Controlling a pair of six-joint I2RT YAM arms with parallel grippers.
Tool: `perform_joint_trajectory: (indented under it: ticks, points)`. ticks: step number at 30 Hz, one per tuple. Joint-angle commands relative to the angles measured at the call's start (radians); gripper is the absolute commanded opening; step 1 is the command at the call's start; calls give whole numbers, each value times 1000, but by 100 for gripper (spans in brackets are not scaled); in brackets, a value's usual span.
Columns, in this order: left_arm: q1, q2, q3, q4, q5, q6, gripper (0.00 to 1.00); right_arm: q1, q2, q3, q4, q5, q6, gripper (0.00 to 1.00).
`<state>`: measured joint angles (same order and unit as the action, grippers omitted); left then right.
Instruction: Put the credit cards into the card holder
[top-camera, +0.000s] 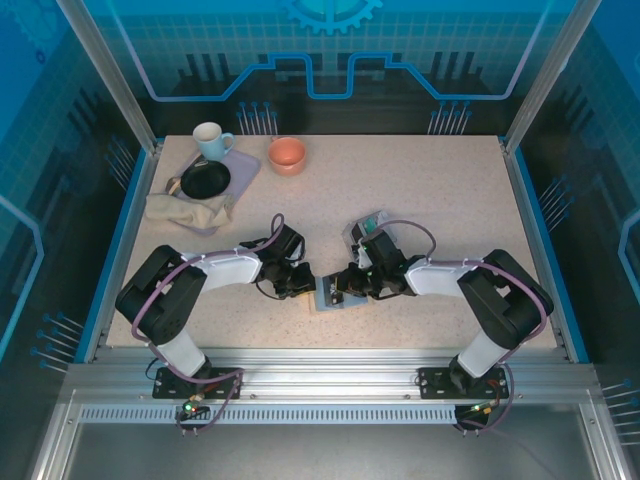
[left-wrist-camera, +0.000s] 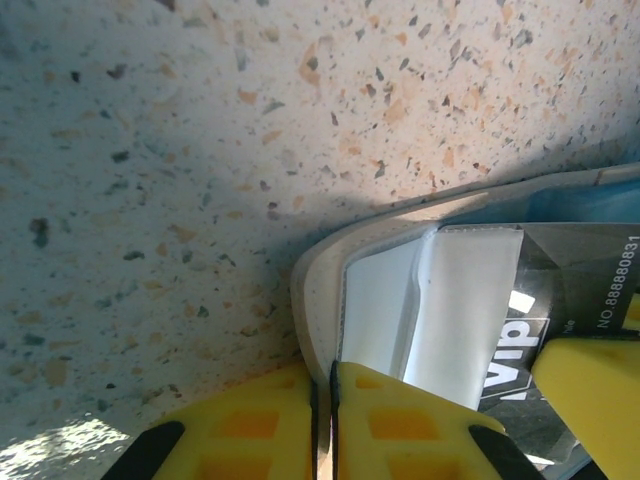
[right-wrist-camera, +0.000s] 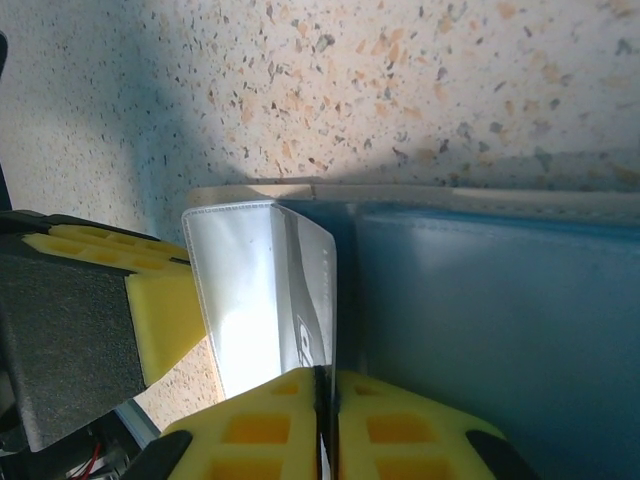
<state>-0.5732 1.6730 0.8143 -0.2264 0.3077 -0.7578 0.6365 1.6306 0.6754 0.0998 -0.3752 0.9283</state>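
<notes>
Turning the holder's sleeve page looks to be the step in hand. My left gripper is clamped tight on the beige outer edge of the card holder. The holder's pale lining runs out ahead of my pads, and I am propping that flap up off the speckled table. My right gripper is pinched closed on the holder's clear plastic sleeve page, held by its near edge so it stands straight out beyond the fingertips. The holder's blue-grey pocket side lies just to the right of those jaws.

To do this well, I should keep the left grip firm and motionless so the holder cannot skate. I should turn the sleeve page gently. I should open the right jaws only once the page is turned.
</notes>
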Motion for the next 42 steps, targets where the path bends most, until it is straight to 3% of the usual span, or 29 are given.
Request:
perform_joint_trajectory:
  ticks: [1, 8, 14, 21, 26, 36, 42]
  points:
    - [-6, 20, -24, -12, -24, 0, 12, 40, 43, -6, -19, 1, 36, 13]
    - [-7, 11, -34, -10, -32, -6, 12, 46, 47, 24, -69, 28, 40, 19]
    - [-6, 13, -35, -13, -34, 1, 12, 8, -36, 36, -203, 63, -31, 33]
    - [-7, 14, -36, -2, -27, -3, 12, 11, 14, 67, -208, 31, -46, 26]
    - [-6, 15, -35, -2, -27, -3, 12, 26, 41, 88, -191, 9, -52, 13]
    - [-7, 14, -35, 4, -28, -6, 12, 78, 101, 154, -169, -32, -42, 12]
    - [-6, 1, -41, -11, -42, -3, 13, 74, 64, 167, -241, 9, -63, 16]
